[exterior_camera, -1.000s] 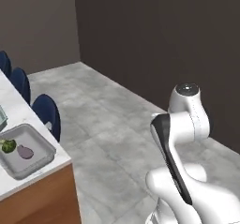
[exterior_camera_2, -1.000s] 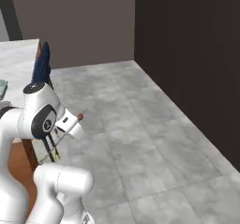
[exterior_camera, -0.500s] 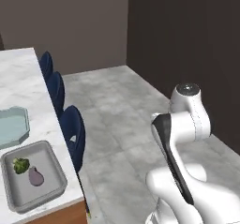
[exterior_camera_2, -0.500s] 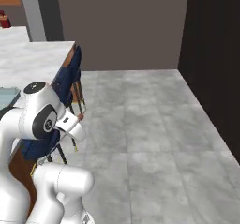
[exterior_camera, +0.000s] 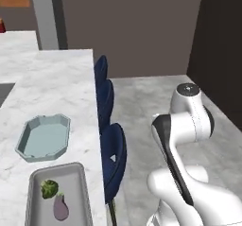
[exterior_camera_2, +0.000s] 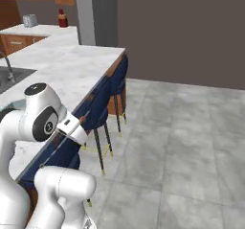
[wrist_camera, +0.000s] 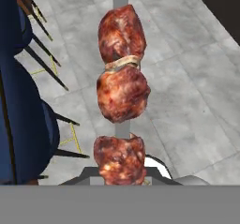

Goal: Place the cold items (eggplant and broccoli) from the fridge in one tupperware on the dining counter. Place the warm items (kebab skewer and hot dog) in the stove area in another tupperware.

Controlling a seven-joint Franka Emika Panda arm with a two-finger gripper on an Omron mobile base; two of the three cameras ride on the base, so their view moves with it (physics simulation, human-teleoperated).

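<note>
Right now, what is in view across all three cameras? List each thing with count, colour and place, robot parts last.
Counter: one, white-grey marble, left of the arm.
Tray tupperware: one, grey, near end of the counter.
Broccoli: one, green, in the grey tray.
Eggplant: one, purple, in the same tray beside the broccoli.
Octagonal tupperware: one, pale blue-green, on the counter beyond the tray.
Stools: three, dark blue, along the counter edge.
Sink: one, dark, set in the counter.
Red bottle: one, on the far counter.
Kebab skewer: one, brown meat chunks on a grey stick, held over the grey floor.
Gripper: one, shut on the kebab skewer.
Arm: one, white with dark joints.
</note>
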